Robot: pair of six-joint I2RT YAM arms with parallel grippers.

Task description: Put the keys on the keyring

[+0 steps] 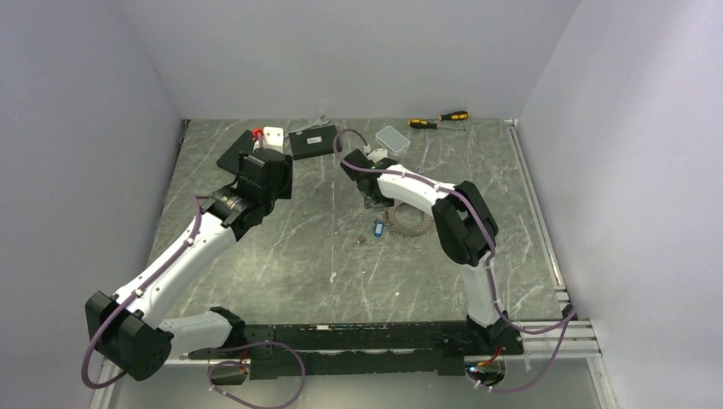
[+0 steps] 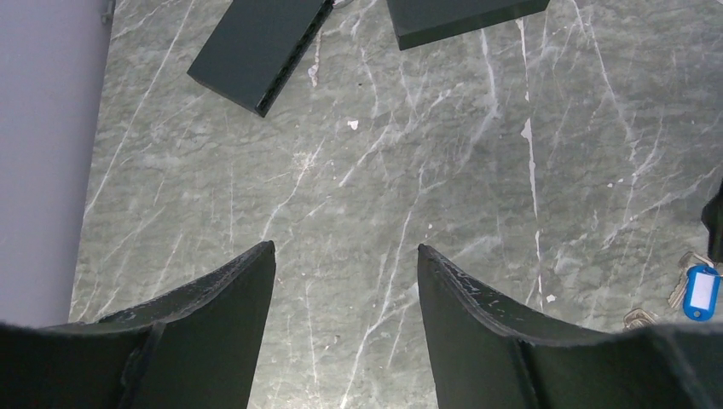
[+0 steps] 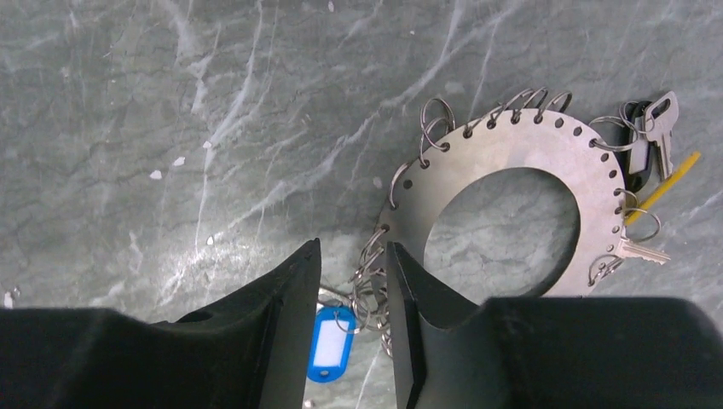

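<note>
The keyring point(image 3: 511, 153) is a flat grey metal ring lying on the table, with several small wire loops round its edge; it also shows in the top view point(image 1: 407, 223). A blue-tagged key point(image 3: 331, 341) lies at its left edge. A silvery key point(image 3: 661, 119), a yellow tag point(image 3: 661, 187) and a plain key point(image 3: 644, 252) sit at its right edge. My right gripper point(image 3: 351, 247) is narrowly open just above the blue tag and the loops. My left gripper point(image 2: 345, 256) is open and empty over bare table, with the blue tag point(image 2: 699, 290) far to its right.
A black box point(image 1: 312, 142), a clear plastic box point(image 1: 392, 138) and two yellow-handled screwdrivers point(image 1: 439, 120) lie along the back. A small loose key point(image 1: 361, 240) lies left of the keyring. White walls close in three sides.
</note>
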